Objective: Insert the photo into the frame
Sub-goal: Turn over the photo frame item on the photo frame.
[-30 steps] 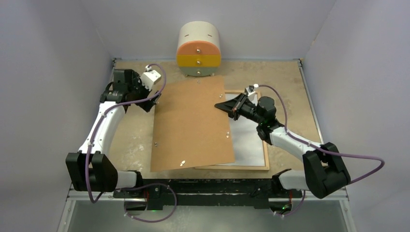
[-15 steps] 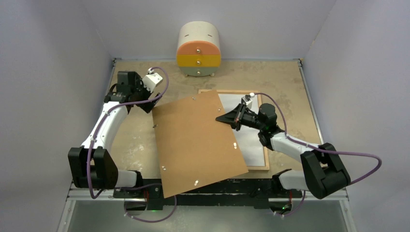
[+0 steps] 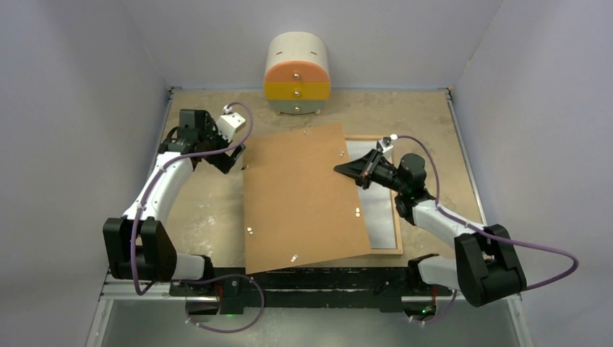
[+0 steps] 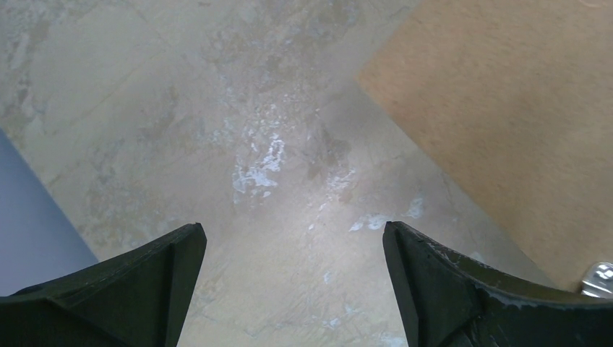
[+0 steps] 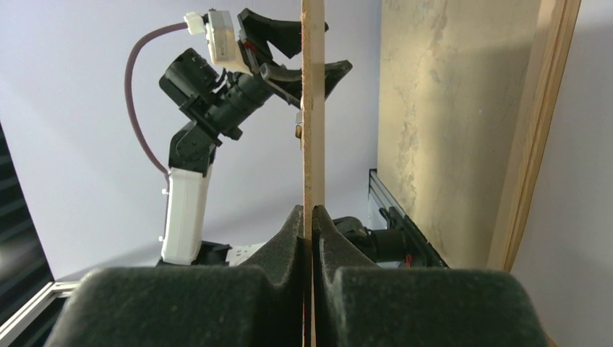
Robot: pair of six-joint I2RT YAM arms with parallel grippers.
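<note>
A plain brown backing board (image 3: 303, 199) hangs tilted above the table's middle. My right gripper (image 3: 340, 170) is shut on its right edge. In the right wrist view the fingertips (image 5: 312, 210) pinch the thin board (image 5: 313, 108) edge-on. The light wooden frame (image 3: 397, 224) lies flat on the table at the right, its left part under the board. A pale grey surface shows inside it. The frame's rail (image 5: 538, 130) also shows in the right wrist view. My left gripper (image 3: 233, 160) stands open beside the board's far left corner, holding nothing (image 4: 293, 231). The photo is out of view.
A round cream, orange and yellow drawer cabinet (image 3: 297, 74) stands at the back centre against the wall. Grey walls close in the table on three sides. The board's near corner (image 3: 249, 269) reaches the table's front edge by the arm bases.
The board, held by my right gripper, has turned and shifted right and toward the near edge, baring a different part of the frame. My left gripper stayed open and barely moved.
</note>
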